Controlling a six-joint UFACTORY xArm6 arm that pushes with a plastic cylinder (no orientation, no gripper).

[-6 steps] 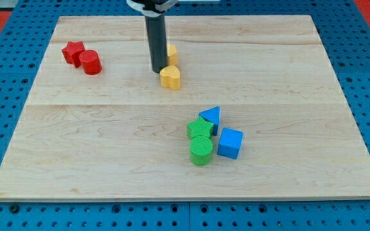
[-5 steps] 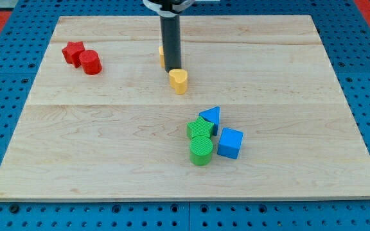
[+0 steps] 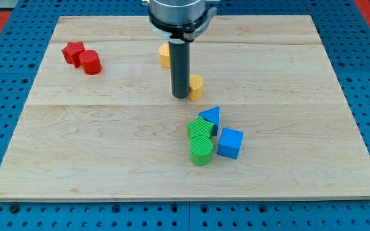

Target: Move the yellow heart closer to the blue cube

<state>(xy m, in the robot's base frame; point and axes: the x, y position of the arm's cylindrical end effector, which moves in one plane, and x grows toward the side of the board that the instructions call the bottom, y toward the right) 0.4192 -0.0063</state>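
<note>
The yellow heart (image 3: 196, 86) lies near the board's middle, partly hidden behind my rod. My tip (image 3: 181, 96) rests on the board touching the heart's left side. The blue cube (image 3: 230, 142) sits below and to the right of the heart, in a cluster with a blue triangular block (image 3: 211, 118), a green star (image 3: 200, 128) and a green cylinder (image 3: 201, 151). The blue triangular block lies between the heart and the cube.
A second yellow block (image 3: 164, 56) sits toward the view's top, partly hidden behind the rod. A red star (image 3: 73, 51) and a red cylinder (image 3: 90, 62) stand at the upper left. The wooden board (image 3: 76, 141) lies on a blue pegboard.
My tip has moved down and to the right, pushing the yellow heart the same way, closer to the blue cluster. The other blocks have not moved.
</note>
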